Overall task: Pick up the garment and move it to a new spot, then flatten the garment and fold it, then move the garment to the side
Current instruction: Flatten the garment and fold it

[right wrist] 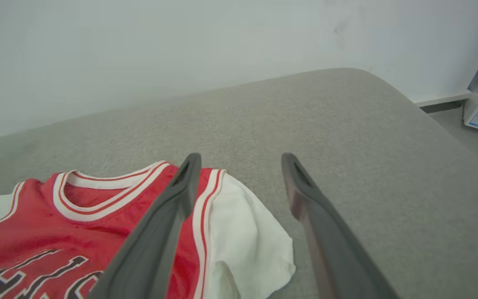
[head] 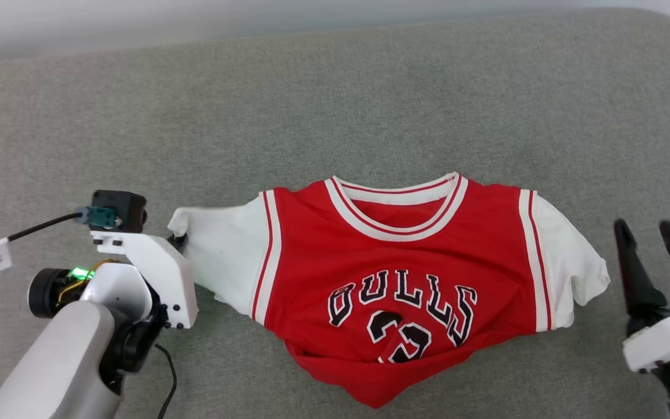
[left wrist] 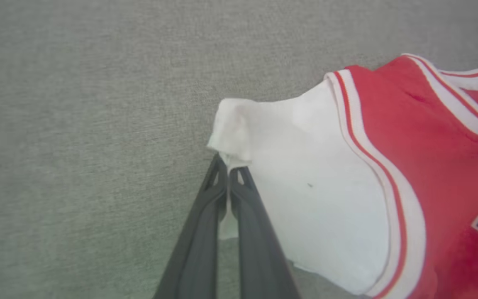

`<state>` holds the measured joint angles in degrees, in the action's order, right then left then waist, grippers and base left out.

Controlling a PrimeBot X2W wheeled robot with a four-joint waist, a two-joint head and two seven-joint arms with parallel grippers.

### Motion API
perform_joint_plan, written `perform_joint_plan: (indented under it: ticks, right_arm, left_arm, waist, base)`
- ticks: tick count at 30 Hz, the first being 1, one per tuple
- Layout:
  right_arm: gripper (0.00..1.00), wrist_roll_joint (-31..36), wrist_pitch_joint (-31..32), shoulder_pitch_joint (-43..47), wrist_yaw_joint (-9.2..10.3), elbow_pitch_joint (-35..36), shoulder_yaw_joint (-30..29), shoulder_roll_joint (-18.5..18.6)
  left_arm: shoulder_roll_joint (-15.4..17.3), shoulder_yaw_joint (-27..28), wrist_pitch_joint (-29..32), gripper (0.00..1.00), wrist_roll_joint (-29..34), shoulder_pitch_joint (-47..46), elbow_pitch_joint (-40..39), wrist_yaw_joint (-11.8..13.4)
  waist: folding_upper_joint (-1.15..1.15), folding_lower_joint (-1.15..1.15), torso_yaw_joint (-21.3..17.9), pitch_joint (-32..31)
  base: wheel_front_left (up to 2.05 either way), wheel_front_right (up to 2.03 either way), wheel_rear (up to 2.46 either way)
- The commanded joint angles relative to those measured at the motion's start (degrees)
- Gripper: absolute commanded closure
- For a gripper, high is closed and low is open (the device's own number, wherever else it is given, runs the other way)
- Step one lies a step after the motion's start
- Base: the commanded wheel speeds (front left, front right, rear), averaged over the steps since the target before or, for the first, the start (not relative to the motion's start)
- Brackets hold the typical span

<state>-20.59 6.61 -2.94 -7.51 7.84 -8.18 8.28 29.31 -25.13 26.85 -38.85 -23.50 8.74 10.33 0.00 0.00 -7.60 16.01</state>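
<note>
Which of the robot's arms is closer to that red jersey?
Left. The left end effector is shut on the jersey's white sleeve; the right end effector stands open beside the opposite sleeve, not touching it.

The left gripper (left wrist: 228,167) has its two dark fingers (left wrist: 199,232) pressed together, their tips pinching the curled outer hem of the white sleeve (left wrist: 305,174) of a shirt (left wrist: 421,137). The sleeve spreads away to the right of the fingers as far as a red-and-white striped seam where the red body begins, with the striped collar at the far upper right and a bit of black lettering further right. Left of and beyond the fingertips lies bare grey woven fabric (left wrist: 77,124).
</note>
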Motion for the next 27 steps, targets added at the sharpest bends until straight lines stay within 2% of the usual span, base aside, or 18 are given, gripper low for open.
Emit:
perform_joint_plan:
  ticks: [1, 6, 9, 14, 21, 22, 23, 24, 27]
  right_arm:
    - [0.0, -0.8, 1.0, -0.3, 0.04, -1.1, -0.6, 0.6]
    - [0.0, -5.2, 10.2, -0.9, 0.04, -9.9, -4.6, 4.9]
    - [0.0, -7.7, 17.3, -2.2, 0.04, -14.4, -4.0, 7.4]
    - [0.0, -10.9, 26.8, -5.9, 0.04, -18.3, -0.5, 10.9]
    - [0.0, -13.3, 35.6, -10.3, 0.04, -24.6, 5.1, 12.2]
    - [0.24, -13.8, 37.0, -10.4, 0.04, -25.6, 5.8, 11.8]
    - [0.88, -14.1, 38.2, -10.5, 0.02, -26.1, 6.6, 11.5]
    - [1.0, -14.4, 38.7, -10.5, 0.01, -26.5, 7.0, 11.3]
    - [1.0, -14.0, 38.5, -11.1, 0.02, -26.6, 7.1, 12.1]
  left_arm:
    - [-0.1, 0.5, -0.8, 1.0, 0.3, 0.9, -0.7, 0.5]
    - [0.1, 1.6, -4.8, 1.0, 1.7, 3.1, -6.9, 2.9]
    - [0.3, 1.7, -5.6, 1.0, 2.6, 4.1, -10.6, 4.0]
    - [0.5, 0.7, -5.4, 1.0, 4.1, 4.0, -15.4, 5.0]
    - [-0.2, -0.9, -5.0, 1.0, 4.8, 2.8, -17.1, 4.6]
    - [-0.2, -1.0, -4.9, 1.0, 4.7, 2.8, -16.9, 4.6]
    - [-0.3, -1.1, -4.9, 1.0, 4.6, 2.8, -16.8, 4.5]
    - [-0.3, -1.1, -5.0, 1.0, 4.5, 2.8, -16.6, 4.5]
    - [-0.5, -0.9, -5.4, 1.0, 4.0, 3.2, -16.0, 4.6]
  waist:
    - [0.0, 0.0, 0.5, -0.7]
    - [0.0, 0.0, 2.1, -1.7]
    - [0.0, 0.0, 2.9, -1.8]
    - [0.0, 0.0, 4.4, -0.5]
    - [0.0, 0.0, 6.1, 1.3]
    - [0.0, 0.0, 6.3, 1.3]
    - [0.0, 0.0, 6.4, 1.3]
    - [0.0, 0.0, 6.5, 1.2]
    - [0.0, 0.0, 6.8, 0.5]
  base:
    - [0.0, 0.0, 0.0]
    - [0.0, 0.0, 0.0]
    - [0.0, 0.0, 0.0]
    - [0.0, 0.0, 0.0]
    - [0.0, 0.0, 0.0]
    - [0.0, 0.0, 0.0]
    - [0.0, 0.0, 0.0]
    - [0.0, 0.0, 0.0]
    - [0.0, 0.0, 0.0]
